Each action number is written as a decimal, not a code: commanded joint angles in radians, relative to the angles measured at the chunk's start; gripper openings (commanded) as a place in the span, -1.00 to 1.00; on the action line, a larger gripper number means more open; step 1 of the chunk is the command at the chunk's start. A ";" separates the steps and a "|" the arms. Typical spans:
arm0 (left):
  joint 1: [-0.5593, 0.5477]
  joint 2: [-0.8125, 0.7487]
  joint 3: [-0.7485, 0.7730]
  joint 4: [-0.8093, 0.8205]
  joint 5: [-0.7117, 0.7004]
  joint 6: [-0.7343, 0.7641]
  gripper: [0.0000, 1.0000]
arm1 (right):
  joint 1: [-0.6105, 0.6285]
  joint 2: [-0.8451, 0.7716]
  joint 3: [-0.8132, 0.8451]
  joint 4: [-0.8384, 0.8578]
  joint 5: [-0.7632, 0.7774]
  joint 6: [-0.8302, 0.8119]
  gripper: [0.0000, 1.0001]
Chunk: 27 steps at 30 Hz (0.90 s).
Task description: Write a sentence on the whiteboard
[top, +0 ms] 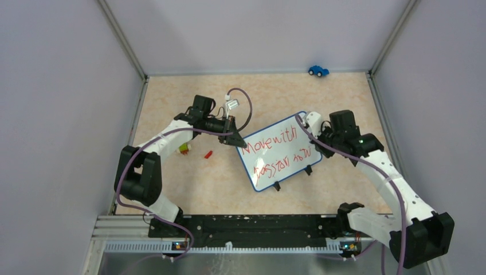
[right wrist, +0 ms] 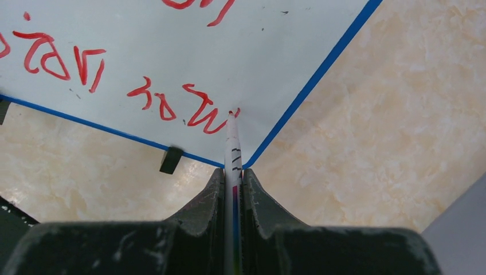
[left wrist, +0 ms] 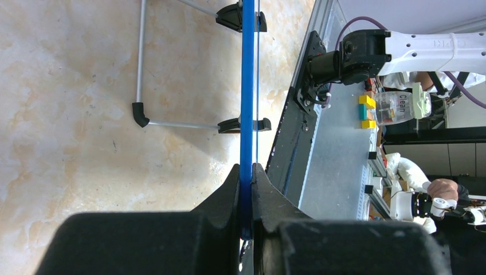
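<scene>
Holds the whiteboard near the middle of the table, a little to the right, skewed so that its long edges run from lower left to upper right in the top view. Pinches its blue rim at the left corner with the left gripper, fingers closed down to the thickness of the edge; from the left wrist, only a thin blue line rising from between the black fingertips, with two black clip feet and a wire stand off to one side. Clamps a white marker in the right gripper, fingers tight against the barrel, tip touching the white surface just inside the lower right corner. Meets there the end of the sentence, red lettering in two lines: "Move with" above, a scrawl below, too loose to read. Elsewhere on the table: a red cap between the left arm and the board, a small yellow-green object against the left forearm, a blue toy car at the far edge by the back wall
</scene>
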 commanded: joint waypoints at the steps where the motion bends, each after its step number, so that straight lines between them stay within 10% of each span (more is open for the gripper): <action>1: 0.015 0.013 -0.017 0.036 -0.079 0.038 -1.00 | -0.009 -0.042 0.035 -0.054 -0.053 -0.021 -1.00; 27: 0.015 0.017 -0.016 0.032 -0.085 0.046 -1.00 | -0.008 0.018 -0.048 -0.027 0.043 -0.062 -1.00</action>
